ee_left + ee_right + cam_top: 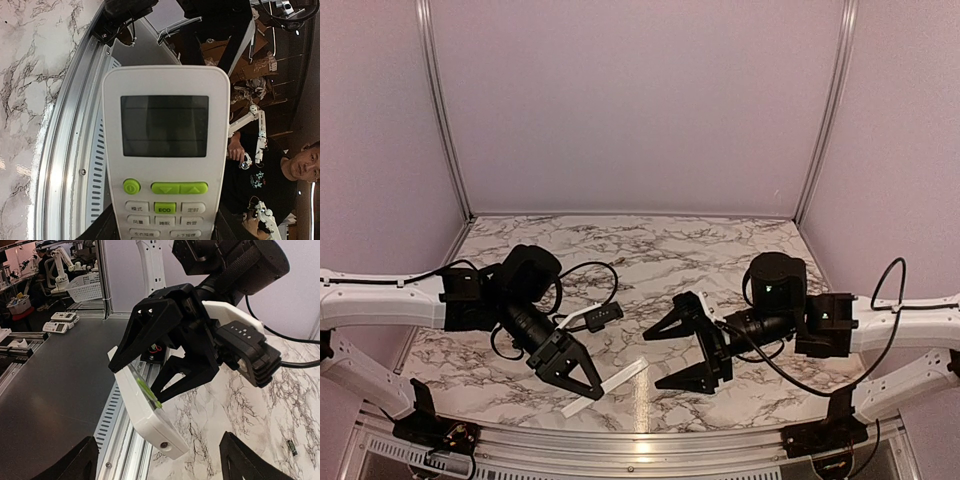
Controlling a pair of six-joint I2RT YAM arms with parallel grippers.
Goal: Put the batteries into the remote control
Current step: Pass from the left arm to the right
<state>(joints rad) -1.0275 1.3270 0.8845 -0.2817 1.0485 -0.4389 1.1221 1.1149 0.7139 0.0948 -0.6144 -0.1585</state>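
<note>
My left gripper (582,384) is shut on the white remote control (612,384) and holds it tilted above the table's near edge. In the left wrist view the remote (165,150) fills the frame, button face up, with its grey display and green buttons, between the gripper's (165,229) dark fingers. The right wrist view shows the remote (145,415) edge-on in the left gripper (134,382). My right gripper (656,360) is open and empty, facing the remote's free end, and also shows in its own view (160,465). A tiny dark stick, possibly a battery (293,447), lies on the marble.
The marble table top (660,250) is walled by pale panels at the back and sides. A slotted aluminium rail (120,430) runs along the near edge, under the remote. Beyond it lie a dark floor and other workbenches.
</note>
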